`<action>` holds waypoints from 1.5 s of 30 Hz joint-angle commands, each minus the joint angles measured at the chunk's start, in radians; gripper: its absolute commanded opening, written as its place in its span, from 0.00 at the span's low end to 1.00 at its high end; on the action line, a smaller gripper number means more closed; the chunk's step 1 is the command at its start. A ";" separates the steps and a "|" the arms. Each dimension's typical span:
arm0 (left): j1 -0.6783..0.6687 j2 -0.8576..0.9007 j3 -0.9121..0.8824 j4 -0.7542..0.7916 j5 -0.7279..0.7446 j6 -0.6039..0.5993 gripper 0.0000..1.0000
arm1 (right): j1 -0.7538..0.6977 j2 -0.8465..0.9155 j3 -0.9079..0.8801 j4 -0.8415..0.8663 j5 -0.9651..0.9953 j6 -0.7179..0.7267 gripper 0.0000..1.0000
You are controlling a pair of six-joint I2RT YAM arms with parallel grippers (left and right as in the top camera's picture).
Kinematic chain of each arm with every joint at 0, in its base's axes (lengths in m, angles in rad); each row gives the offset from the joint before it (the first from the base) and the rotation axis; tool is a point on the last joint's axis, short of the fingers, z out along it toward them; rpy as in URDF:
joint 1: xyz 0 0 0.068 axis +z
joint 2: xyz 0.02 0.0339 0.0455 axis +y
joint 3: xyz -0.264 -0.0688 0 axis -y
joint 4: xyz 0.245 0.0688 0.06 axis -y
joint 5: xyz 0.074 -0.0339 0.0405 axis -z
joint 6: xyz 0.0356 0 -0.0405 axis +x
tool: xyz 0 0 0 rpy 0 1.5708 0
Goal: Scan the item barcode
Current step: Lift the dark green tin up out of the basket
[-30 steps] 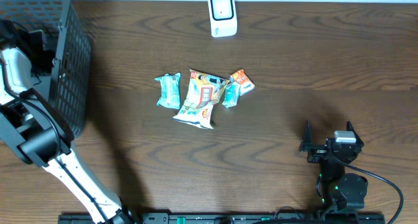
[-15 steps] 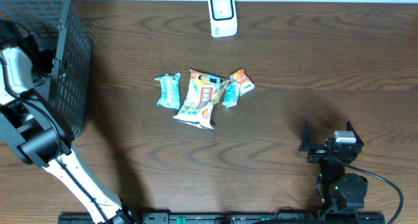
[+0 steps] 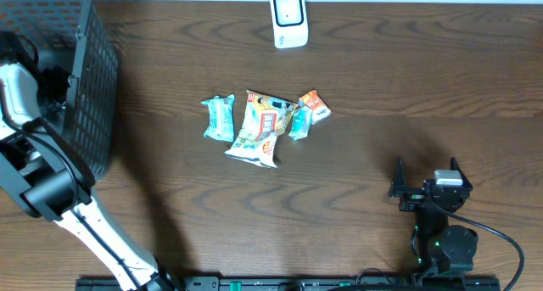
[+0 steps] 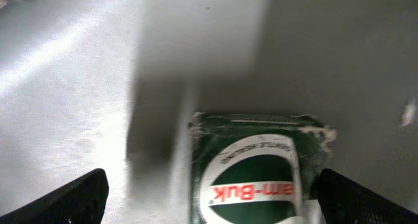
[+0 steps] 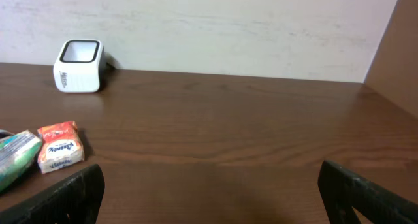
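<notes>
Left gripper (image 4: 222,201): jaws standing wide apart, hanging inside the basket (image 3: 89,87) over a green packet (image 4: 261,165) and not closing on it.
Right gripper (image 3: 424,174): jaws spreading wide, holding nothing, sitting at the near right of the table (image 3: 424,87).
Snack packets (image 3: 259,125): lying clustered mid-table.
Scanner (image 3: 288,19): standing at the far edge, well apart from the snack packets.
</notes>
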State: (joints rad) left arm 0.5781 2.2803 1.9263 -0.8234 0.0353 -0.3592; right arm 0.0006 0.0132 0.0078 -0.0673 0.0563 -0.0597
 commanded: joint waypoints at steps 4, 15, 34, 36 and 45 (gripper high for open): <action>-0.002 -0.031 -0.010 0.024 0.110 -0.021 1.00 | 0.007 -0.002 -0.002 -0.003 0.005 0.003 0.99; -0.009 -0.026 -0.011 0.033 0.024 0.016 1.00 | 0.007 -0.002 -0.002 -0.003 0.005 0.003 0.99; -0.056 0.049 -0.029 0.017 -0.152 0.040 1.00 | 0.007 -0.002 -0.002 -0.003 0.005 0.003 0.99; -0.043 0.049 -0.035 0.017 -0.152 0.040 0.99 | 0.007 -0.002 -0.002 -0.003 0.005 0.003 0.99; -0.005 0.051 -0.084 0.030 -0.152 0.040 0.79 | 0.007 -0.002 -0.002 -0.003 0.005 0.003 0.99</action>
State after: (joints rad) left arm 0.5629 2.3043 1.8839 -0.7784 -0.0845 -0.3210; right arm 0.0006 0.0132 0.0078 -0.0673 0.0563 -0.0597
